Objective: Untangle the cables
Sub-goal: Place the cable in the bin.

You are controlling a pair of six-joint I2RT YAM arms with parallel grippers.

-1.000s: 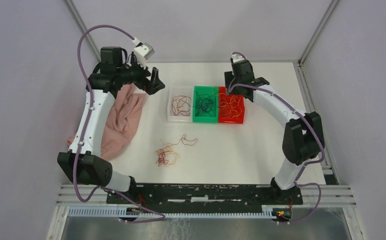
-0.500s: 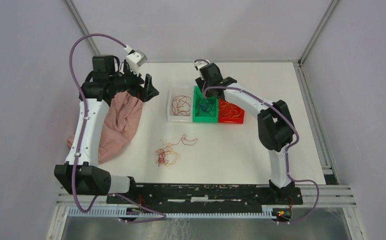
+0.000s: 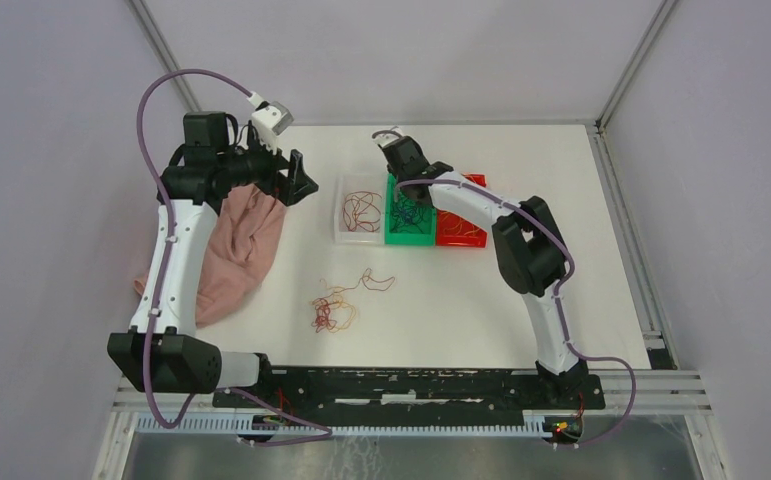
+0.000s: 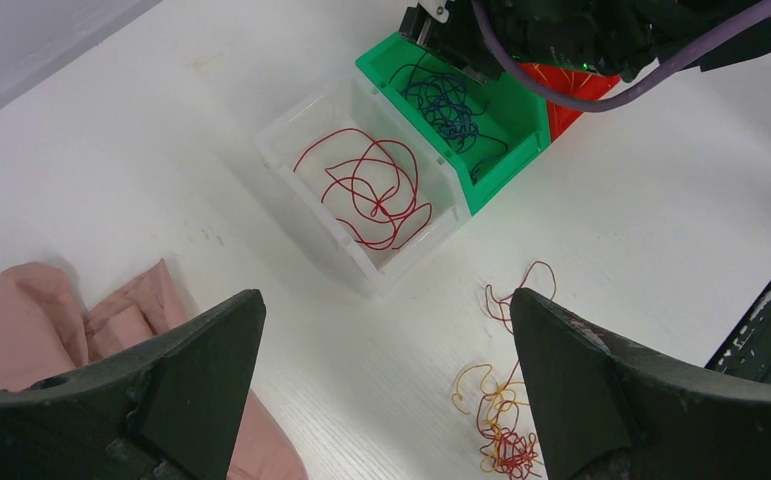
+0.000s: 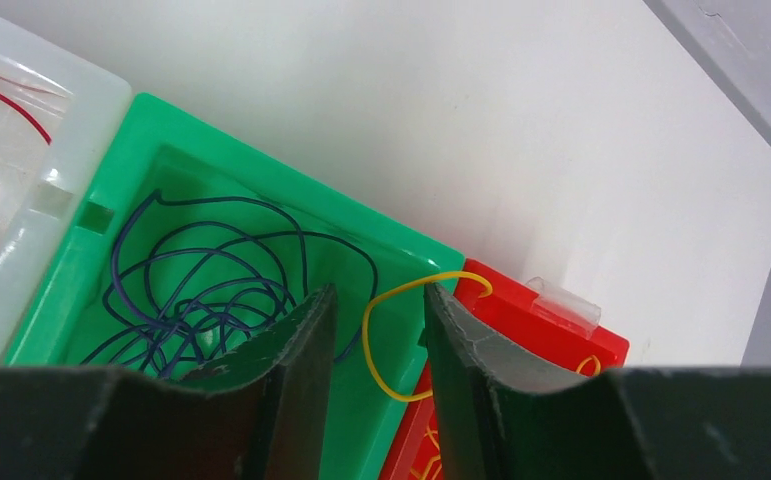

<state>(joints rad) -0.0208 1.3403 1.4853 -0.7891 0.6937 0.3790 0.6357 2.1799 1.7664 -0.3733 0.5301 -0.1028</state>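
Right arm (image 3: 481, 205) has swung left vs 1 s ago, from over the red bin (image 3: 461, 228) to the far rim of the green bin (image 5: 141, 125), prob. heading back for more; the left arm (image 3: 176, 250) barely shifted. The right fingers (image 5: 291, 350) are narrowly parted, nothing gripped as far as seen. A yellow cable loop (image 5: 369, 340) shows thru the gap, draped across the green/red wall. Dark blue cables (image 5: 211, 300) lie in green, red cables (image 4: 371, 190) in the clear bin (image 4: 273, 135), i.e. sorted by colour. The left fingers (image 4: 191, 370) are spread wide and empty above the pink cloth (image 3: 241, 240), likely parked. An unsorted tangle (image 3: 333, 312) lies lower centre of the tabletop (image 3: 481, 300).
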